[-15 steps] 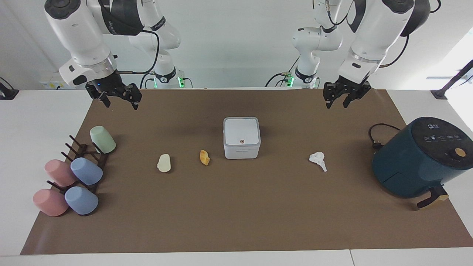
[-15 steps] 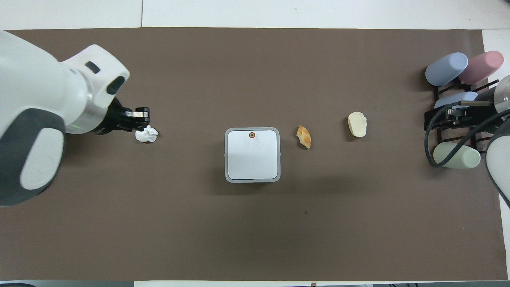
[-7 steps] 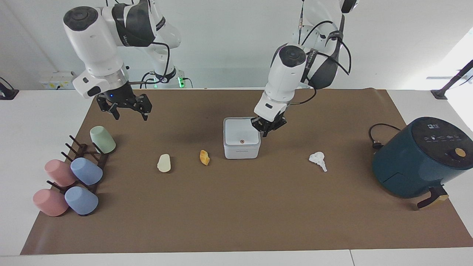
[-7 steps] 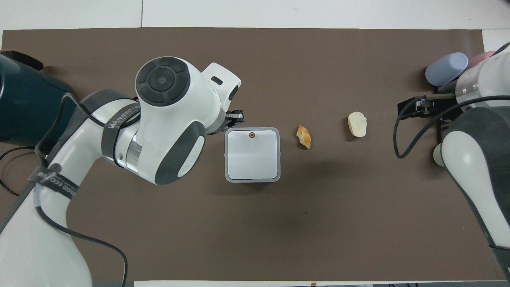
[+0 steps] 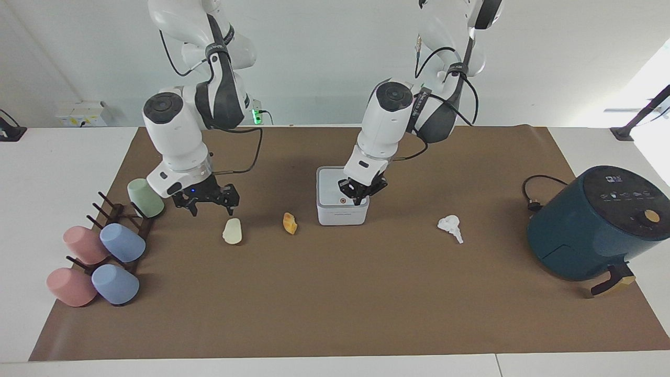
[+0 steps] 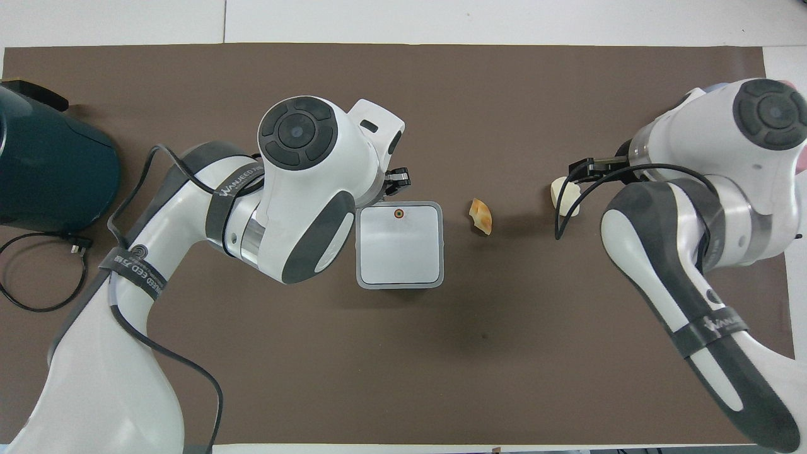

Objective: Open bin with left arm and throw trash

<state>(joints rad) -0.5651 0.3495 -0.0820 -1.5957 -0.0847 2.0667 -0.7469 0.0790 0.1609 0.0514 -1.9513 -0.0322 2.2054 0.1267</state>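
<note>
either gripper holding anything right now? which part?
Nothing held. Left gripper is at the closed bin lid by its button; right gripper is coming down open toward the cream scrap.

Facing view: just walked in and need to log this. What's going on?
The left hand is down at the closed bin, by its lid button. The right hand is coming down, open, toward the cream piece. The browned piece of bread and white tissue lie untouched on the mat.
</note>
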